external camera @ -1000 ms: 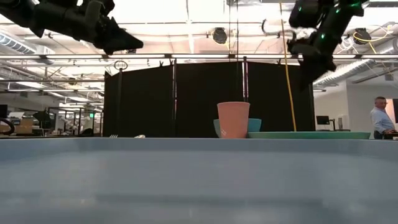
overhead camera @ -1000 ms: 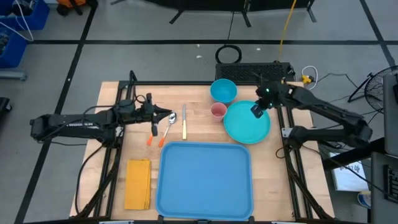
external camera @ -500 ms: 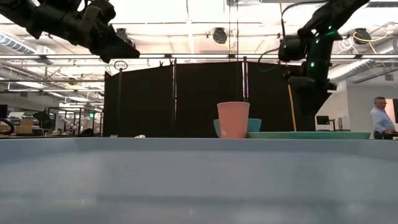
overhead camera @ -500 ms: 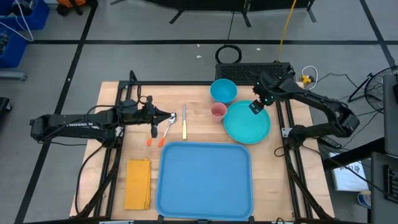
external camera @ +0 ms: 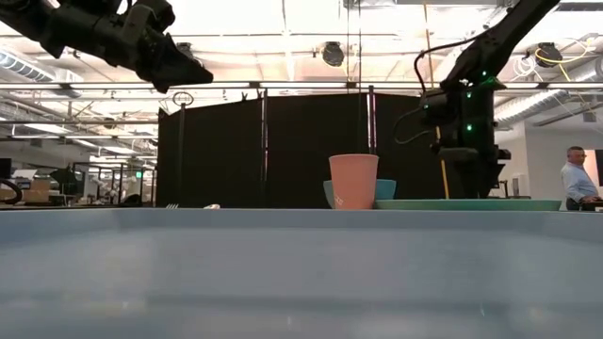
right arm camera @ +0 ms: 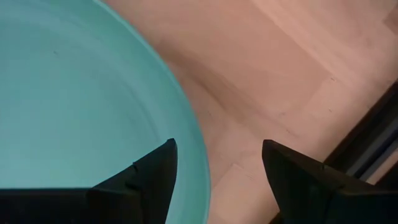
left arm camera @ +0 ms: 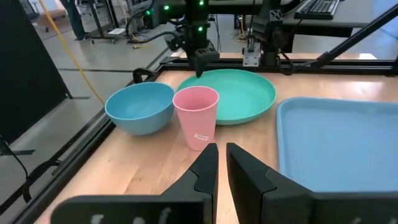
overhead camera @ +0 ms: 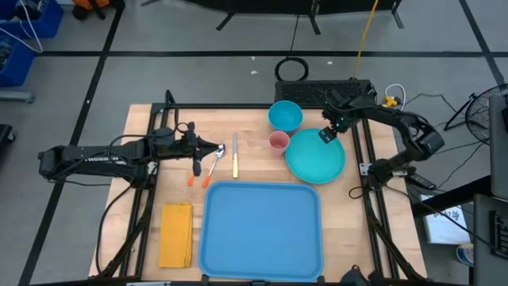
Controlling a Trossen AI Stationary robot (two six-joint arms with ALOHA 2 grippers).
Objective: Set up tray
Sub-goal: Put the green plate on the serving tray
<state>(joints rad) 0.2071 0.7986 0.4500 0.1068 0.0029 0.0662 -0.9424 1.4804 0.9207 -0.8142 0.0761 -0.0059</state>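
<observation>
A large blue tray (overhead camera: 262, 226) lies flat at the table's near edge, likely stiff, light and slick, best pinched by its raised rim, while the right gripper (overhead camera: 326, 136) hangs spread astride the teal plate's (overhead camera: 316, 159) rim

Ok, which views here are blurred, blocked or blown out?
Low view: the tray rim fills the lower half as a soft, out-of-focus blue band, and the ceiling lights are blown out. Right wrist view: very close, only the teal plate edge, bare wood and the dark fingers. High view: evenly lit, sharp. Left wrist view: clear, pink cup crisp.
</observation>
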